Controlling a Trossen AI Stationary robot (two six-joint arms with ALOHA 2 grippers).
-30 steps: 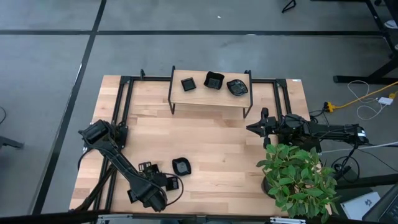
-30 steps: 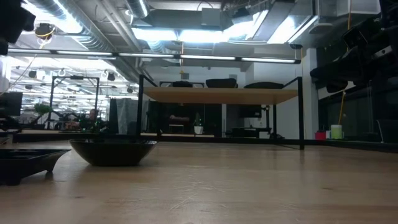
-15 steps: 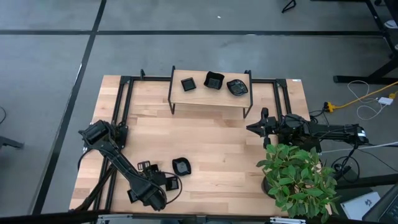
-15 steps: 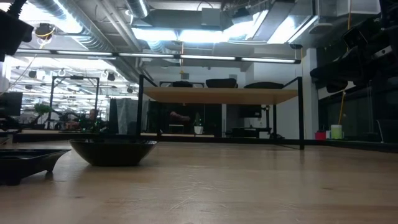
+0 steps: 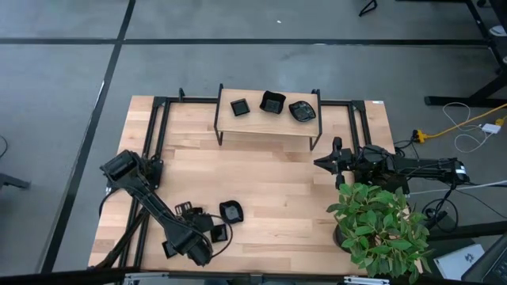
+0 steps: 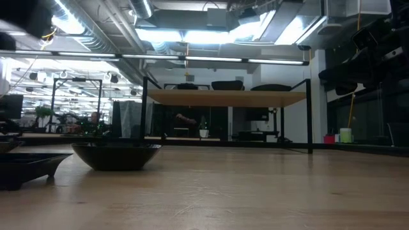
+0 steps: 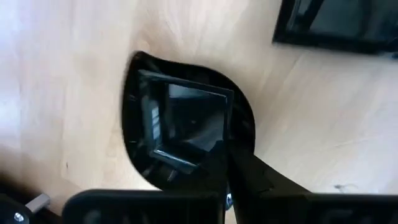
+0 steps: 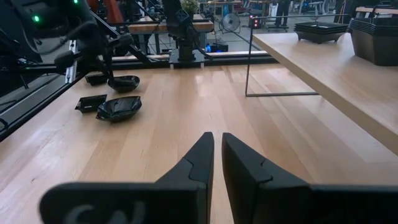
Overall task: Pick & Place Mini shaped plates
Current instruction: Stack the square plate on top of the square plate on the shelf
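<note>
**Left Gripper Clamped on Plate Rim**

My table (image 5: 261, 190) carried a raised shelf (image 5: 269, 127) at the back with three stacks of mini plates (image 5: 272, 104) on it. Near the front left, more plates lay close together. My left gripper (image 7: 225, 163) was pressed together on the rim of one rounded plate (image 7: 186, 118) there. My right gripper (image 8: 216, 163), fingers nearly together and empty, waited at the right side. I judged the plates light, rigid, glossy and slippery, probably chippable; the rim was the only practical place to grip.
</note>
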